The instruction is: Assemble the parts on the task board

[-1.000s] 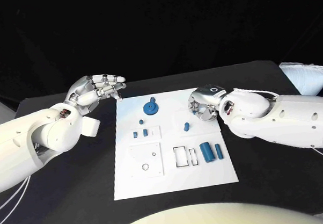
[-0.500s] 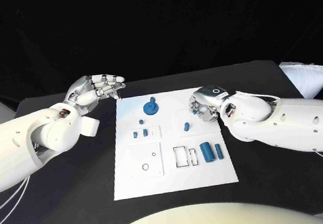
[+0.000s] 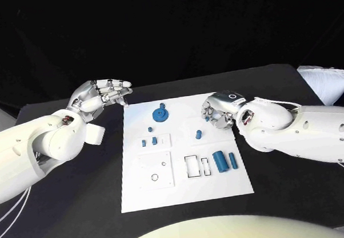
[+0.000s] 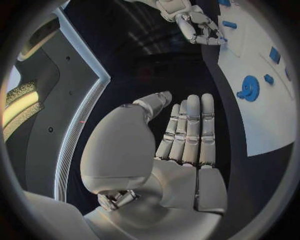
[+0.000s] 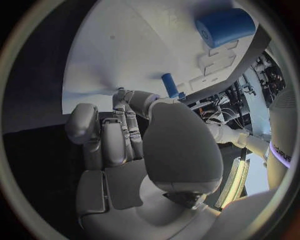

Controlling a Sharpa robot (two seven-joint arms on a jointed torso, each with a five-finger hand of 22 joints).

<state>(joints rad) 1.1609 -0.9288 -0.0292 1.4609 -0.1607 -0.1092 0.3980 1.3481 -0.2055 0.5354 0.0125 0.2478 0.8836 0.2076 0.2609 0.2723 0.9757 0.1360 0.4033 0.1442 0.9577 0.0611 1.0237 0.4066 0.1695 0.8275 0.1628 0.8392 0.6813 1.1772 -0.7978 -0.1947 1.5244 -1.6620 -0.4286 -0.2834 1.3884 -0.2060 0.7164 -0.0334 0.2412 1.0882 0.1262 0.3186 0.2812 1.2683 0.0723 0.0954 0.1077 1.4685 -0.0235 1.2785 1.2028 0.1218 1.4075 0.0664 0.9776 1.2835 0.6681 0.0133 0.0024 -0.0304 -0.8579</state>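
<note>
1. Tabletop [image 3: 71,181], black, carries the white task board [image 3: 187,180] at centre, its long axis running 12 to 6 o'clock.
2. Left robot hand [image 3: 103,93] hovers off the board's 11 o'clock corner, fingers straight and pressed together, holding nothing.
3. Right robot hand [image 3: 218,113] sits over the board's 2 o'clock edge, fingers curled; grip unclear.
4. Blue gear [image 3: 162,115] lies toward 12 o'clock.
5. Blue cylinder [image 3: 220,161] lies toward 4 o'clock, its axis 12 to 6.
</note>
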